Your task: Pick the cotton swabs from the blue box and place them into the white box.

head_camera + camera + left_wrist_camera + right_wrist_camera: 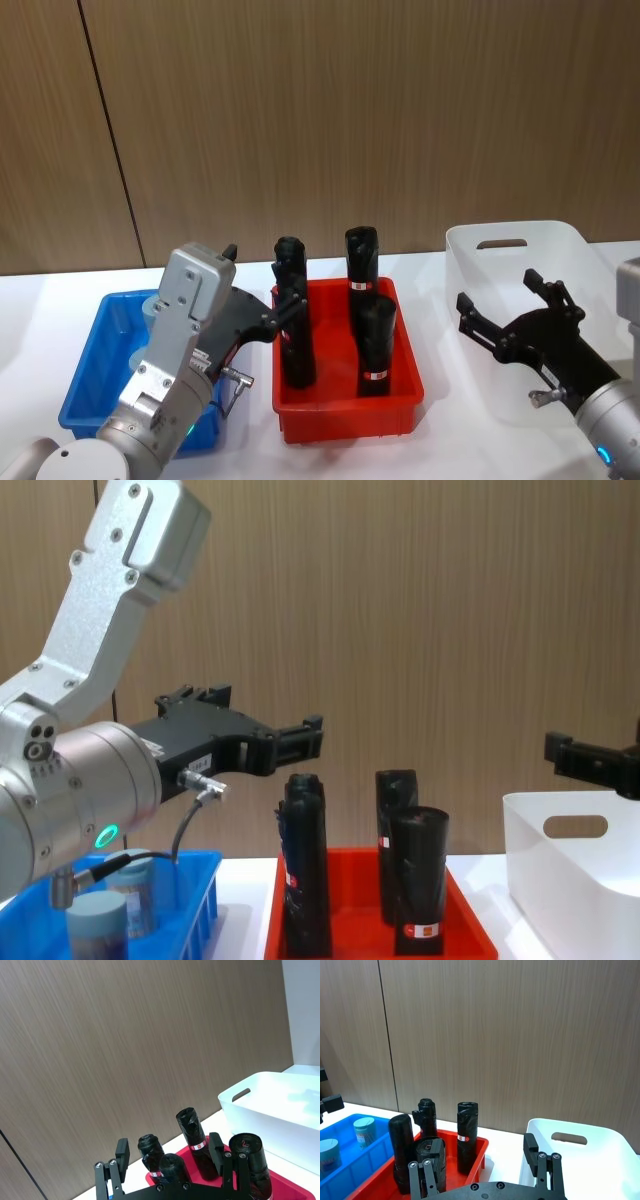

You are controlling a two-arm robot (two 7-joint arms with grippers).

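Two cotton swabs jars (pixel 364 1132) with pale lids stand in the blue box (pixel 92 352) at the table's left; the chest view shows them low at its left (pixel 132 892). My left gripper (pixel 262 285) hangs open and empty above the blue box's right side, its fingers (pixel 121 1152) pointing toward the red tray. At the right stands the white box (pixel 571 247), with nothing showing inside it. My right gripper (pixel 498 290) hovers open and empty over that box's near left part.
A red tray (pixel 345 412) between the two boxes holds several tall black rolls (pixel 377 340) with red-white labels, reaching up near the left gripper's height. A wood-panelled wall (pixel 350 110) closes the back of the white table.
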